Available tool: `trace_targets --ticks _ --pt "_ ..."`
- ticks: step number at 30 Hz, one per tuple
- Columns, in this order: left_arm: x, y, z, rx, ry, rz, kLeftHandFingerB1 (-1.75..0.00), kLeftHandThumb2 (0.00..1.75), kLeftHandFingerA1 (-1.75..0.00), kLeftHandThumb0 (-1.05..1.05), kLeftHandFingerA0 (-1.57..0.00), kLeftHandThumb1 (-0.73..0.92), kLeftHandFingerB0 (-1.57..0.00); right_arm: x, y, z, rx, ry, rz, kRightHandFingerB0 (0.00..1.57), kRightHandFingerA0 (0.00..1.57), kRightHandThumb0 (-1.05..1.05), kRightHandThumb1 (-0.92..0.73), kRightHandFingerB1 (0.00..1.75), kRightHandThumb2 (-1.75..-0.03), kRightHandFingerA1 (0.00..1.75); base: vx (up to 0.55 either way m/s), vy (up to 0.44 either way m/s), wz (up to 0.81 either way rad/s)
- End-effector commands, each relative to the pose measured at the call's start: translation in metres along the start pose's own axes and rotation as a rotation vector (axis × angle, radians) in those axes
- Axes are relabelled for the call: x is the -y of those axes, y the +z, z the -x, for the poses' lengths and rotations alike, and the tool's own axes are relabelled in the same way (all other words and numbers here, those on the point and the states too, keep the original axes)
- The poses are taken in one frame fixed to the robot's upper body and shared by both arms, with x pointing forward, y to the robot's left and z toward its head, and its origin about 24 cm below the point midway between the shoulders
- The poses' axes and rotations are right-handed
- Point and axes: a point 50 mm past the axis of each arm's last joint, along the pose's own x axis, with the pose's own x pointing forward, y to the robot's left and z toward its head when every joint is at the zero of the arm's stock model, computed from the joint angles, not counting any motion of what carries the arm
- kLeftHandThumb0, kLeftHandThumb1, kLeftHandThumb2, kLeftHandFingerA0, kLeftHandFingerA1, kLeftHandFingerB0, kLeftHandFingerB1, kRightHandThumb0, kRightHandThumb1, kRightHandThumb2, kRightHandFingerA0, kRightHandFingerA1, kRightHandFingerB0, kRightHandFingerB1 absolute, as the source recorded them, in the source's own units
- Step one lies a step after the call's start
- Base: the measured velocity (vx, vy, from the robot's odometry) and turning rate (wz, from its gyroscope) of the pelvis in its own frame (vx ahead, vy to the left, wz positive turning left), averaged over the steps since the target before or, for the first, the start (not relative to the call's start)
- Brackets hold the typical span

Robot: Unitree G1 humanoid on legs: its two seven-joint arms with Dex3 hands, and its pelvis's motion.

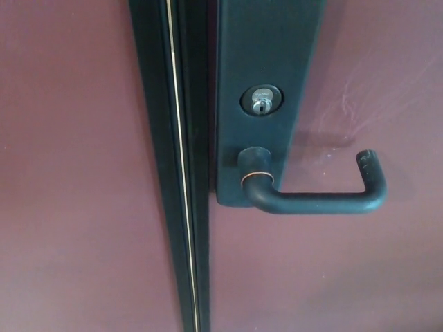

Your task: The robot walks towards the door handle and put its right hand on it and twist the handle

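Black door handle [315, 200], seemingly copper-ringed; maroon door [367, 277].

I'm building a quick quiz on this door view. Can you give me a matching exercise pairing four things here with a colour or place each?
Things:
1. door handle
2. keyhole
3. door panel
4. thin bright strip

Descriptions:
A. silver, above the lever's pivot
B. dark red-brown
C. black, running level to the right with an upturned end
D. runs top to bottom in the dark frame, left of the lock plate

Pairs: 1-C, 2-A, 3-B, 4-D

Maroon door [83, 173], dark frame strip [176, 166]
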Motion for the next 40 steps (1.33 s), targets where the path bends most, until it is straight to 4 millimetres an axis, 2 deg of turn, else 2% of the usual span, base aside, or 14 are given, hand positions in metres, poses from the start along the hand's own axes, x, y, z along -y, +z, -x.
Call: trace_targets --ticks 1,4,5,7,8,12,14,17,22,27,29,31,32,40 --pt "0.008 -0.004 0.001 -0.001 -0.015 0.043 -0.43 0.60 -0.52 -0.30 -0.77 0.63 -0.57 -0.037 -0.059 0.031 -0.119 0.141 -0.217 0.29 0.33 -0.63 -0.51 0.32 -0.56 0.40 0.00 0.000 0.00" --pt "0.009 -0.005 0.001 -0.001 -0.016 0.047 -0.43 0.60 -0.52 -0.30 -0.77 0.63 -0.57 -0.047 -0.073 0.033 -0.159 0.145 -0.257 0.29 0.33 -0.63 -0.51 0.32 -0.56 0.40 0.00 0.000 0.00" --pt "0.008 -0.004 0.000 -0.001 -0.012 0.049 -0.43 0.60 -0.52 -0.30 -0.77 0.63 -0.57 -0.075 -0.116 0.029 -0.294 0.124 -0.374 0.27 0.30 -0.64 -0.53 0.31 -0.56 0.37 0.00 0.000 0.00" --pt "0.008 -0.004 0.000 -0.001 -0.010 0.050 -0.43 0.60 -0.52 -0.30 -0.77 0.63 -0.57 -0.091 -0.133 0.029 -0.353 0.126 -0.414 0.27 0.30 -0.64 -0.53 0.31 -0.56 0.37 0.00 0.000 0.00" --pt "0.007 -0.003 0.001 0.007 -0.011 0.052 -0.43 0.59 -0.52 -0.29 -0.76 0.64 -0.57 -0.126 -0.168 0.025 -0.497 0.116 -0.483 0.27 0.29 -0.66 -0.54 0.31 -0.57 0.37 0.00 0.000 0.00" --pt "0.007 -0.004 0.001 0.009 -0.011 0.052 -0.43 0.59 -0.52 -0.29 -0.76 0.64 -0.57 -0.132 -0.173 0.026 -0.511 0.117 -0.478 0.27 0.29 -0.66 -0.54 0.31 -0.57 0.37 0.00 0.000 0.00" --pt "0.009 -0.003 0.000 0.007 -0.015 0.045 -0.43 0.59 -0.51 -0.29 -0.76 0.64 -0.57 -0.197 -0.228 0.018 -0.739 0.110 -0.548 0.26 0.30 -0.65 -0.56 0.30 -0.57 0.35 0.00 0.000 0.00" --pt "0.008 0.000 0.000 0.013 -0.012 0.044 -0.43 0.59 -0.51 -0.29 -0.76 0.64 -0.57 -0.204 -0.234 0.013 -0.753 0.108 -0.549 0.26 0.30 -0.65 -0.57 0.30 -0.57 0.35 0.00 0.000 0.00" --pt "0.010 -0.008 0.002 -0.006 -0.018 0.054 -0.43 0.59 -0.50 -0.30 -0.75 0.63 -0.57 -0.284 -0.268 0.002 -0.975 0.136 -0.621 0.17 0.28 -0.65 -0.50 0.39 -0.79 0.45 0.00 0.000 0.00" --pt "0.010 -0.008 0.002 -0.006 -0.016 0.053 -0.43 0.59 -0.50 -0.30 -0.75 0.63 -0.57 -0.291 -0.272 0.002 -0.991 0.135 -0.619 0.17 0.28 -0.65 -0.50 0.39 -0.79 0.45 0.00 0.000 0.00" --pt "0.011 0.001 -0.001 0.008 -0.011 0.078 -0.43 0.59 -0.52 -0.30 -0.76 0.64 -0.57 -0.325 -0.275 0.001 -1.100 0.141 -0.635 0.17 0.33 -0.65 -0.51 0.39 -0.80 0.46 0.00 0.000 0.00" --pt "0.011 0.001 -0.001 0.008 -0.011 0.078 -0.43 0.59 -0.52 -0.30 -0.76 0.64 -0.57 -0.326 -0.276 0.001 -1.100 0.140 -0.631 0.17 0.33 -0.65 -0.51 0.39 -0.80 0.46 0.00 0.000 0.00" --pt "0.008 -0.003 0.000 -0.002 -0.002 0.066 -0.43 0.60 -0.52 -0.30 -0.77 0.63 -0.57 -0.353 -0.274 0.015 -1.196 0.214 -0.578 0.17 0.34 -0.67 -0.52 0.39 -0.81 0.46 0.00 0.000 0.00" --pt "0.009 0.008 -0.004 0.020 0.002 0.079 -0.43 0.59 -0.51 -0.30 -0.74 0.64 -0.57 -0.354 -0.280 0.023 -1.275 0.235 -0.610 0.17 0.33 -0.66 -0.52 0.39 -0.81 0.46 0.00 0.000 0.00"
